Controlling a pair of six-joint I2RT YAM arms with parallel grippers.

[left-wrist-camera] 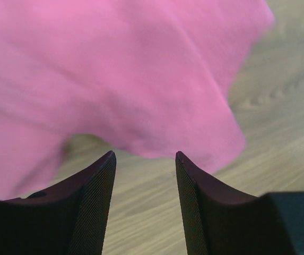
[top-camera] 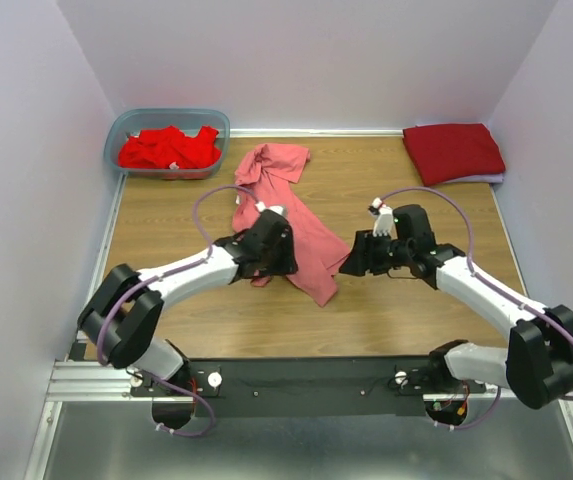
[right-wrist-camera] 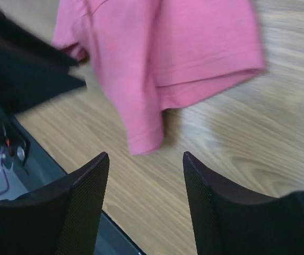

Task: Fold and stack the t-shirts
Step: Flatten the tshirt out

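My left pincer [left-wrist-camera: 145, 155] and right pincer [right-wrist-camera: 145, 155] gape half-wide, both empty, just short of the pink tee [top-camera: 309, 243] crumpled mid-tabletop [top-camera: 406, 305]. Closing here, I might miss the hem or pinch bunched layers.

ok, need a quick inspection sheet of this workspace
Surface: wooden table, no spills seen.
Job's things: pink shirt crumpled mid-table; red shirts heaped in the tub; dark red shirt folded in the far right corner.
Clutter: nothing seen.
Pincers: left pincer open, at the pink shirt; right pincer open, by its hem; neither holds anything.
Cables: purple cables loop over both arms.
Surroundings: plain walls on three sides.
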